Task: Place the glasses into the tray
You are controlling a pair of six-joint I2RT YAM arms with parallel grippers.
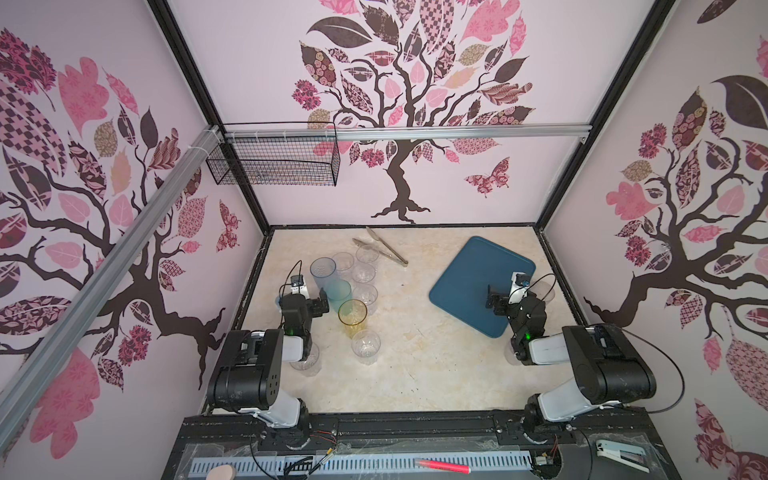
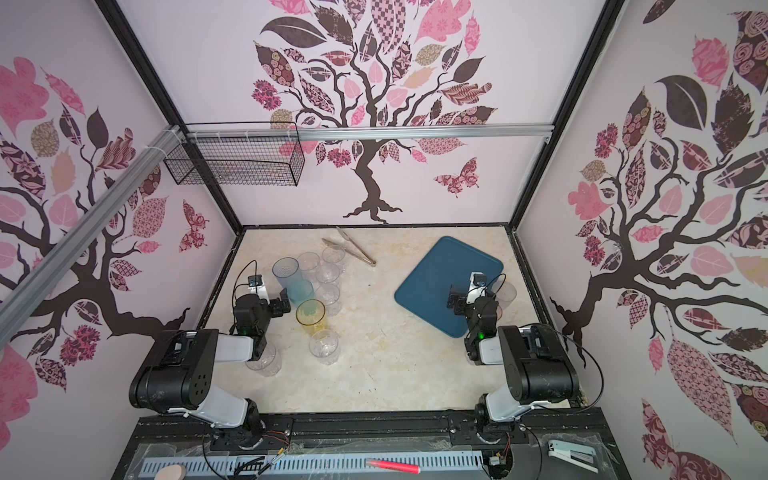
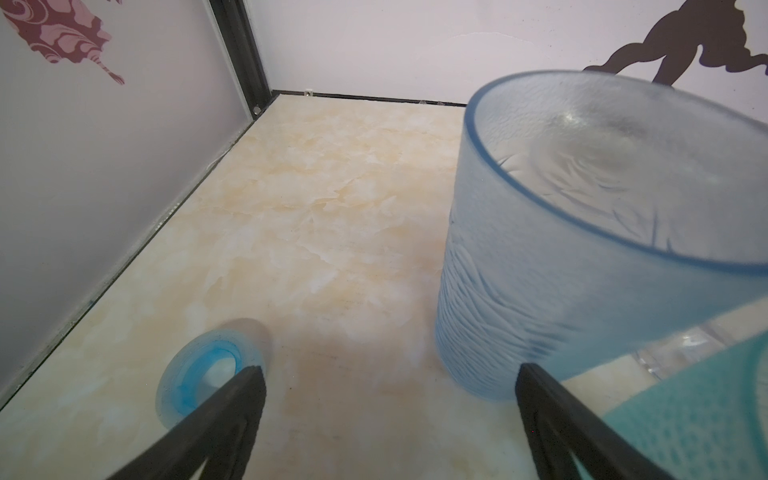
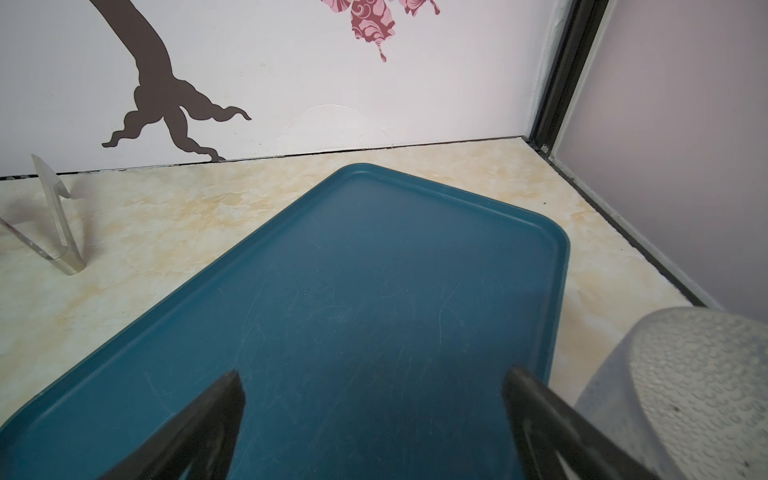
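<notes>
Several glasses stand grouped at the left of the table in both top views: a tall blue tumbler (image 1: 323, 272) (image 2: 286, 272), a teal one (image 1: 338, 291), an amber one (image 1: 352, 318) and short clear ones (image 1: 365, 347). My left gripper (image 1: 301, 298) (image 3: 388, 368) is open beside the blue tumbler (image 3: 582, 249), with only bare table between its fingers; the teal tumbler (image 3: 698, 415) is close by. The dark teal tray (image 1: 465, 282) (image 2: 432, 278) lies at the right, holding nothing. My right gripper (image 1: 513, 297) (image 4: 372, 372) hovers open over the tray (image 4: 374, 270). A frosted tumbler (image 4: 685, 395) stands just off the tray's edge.
Metal tongs (image 1: 386, 247) (image 4: 54, 232) lie near the back wall. A small round blue-tinted thing (image 3: 208, 374) sits by one left finger. A wire basket (image 1: 274, 160) hangs on the back wall. Another clear glass (image 1: 305, 359) stands partly under the left arm.
</notes>
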